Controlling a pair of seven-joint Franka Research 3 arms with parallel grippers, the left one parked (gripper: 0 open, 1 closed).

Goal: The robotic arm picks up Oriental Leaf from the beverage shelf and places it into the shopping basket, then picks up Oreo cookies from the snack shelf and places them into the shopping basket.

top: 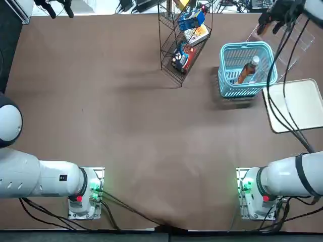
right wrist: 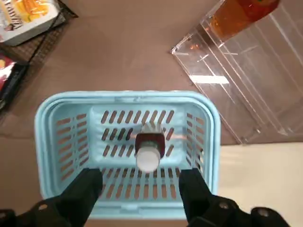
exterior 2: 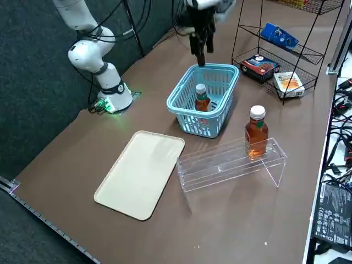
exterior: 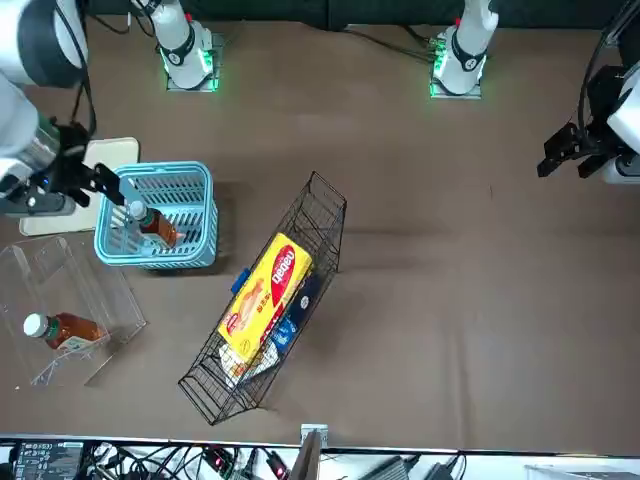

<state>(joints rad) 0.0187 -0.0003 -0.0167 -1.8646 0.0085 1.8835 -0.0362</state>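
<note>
Two bottles of reddish-brown tea with white caps show on this table. One, the Oriental Leaf, stands inside the light blue shopping basket, its cap pointing up. The other tea bottle is upright on the clear acrylic beverage shelf, which sits near the basket, farther from the robot's bases. The right gripper hangs over the basket's side nearer the bases, fingers spread well apart with nothing between them, and the bottle's cap lies beyond the fingertips in the wrist view.

Just beside the basket, on the robot's right, a cream-coloured tray lies flat on the brown table.

Over to the basket's left, as the robot has it, is the snack shelf, a tiered rack of black wire. The bright blue Oreo cookies rest on its middle tier, above a red-and-black box and a white box with orange print. A yellow pack with red patches lies on the top tier.
</note>
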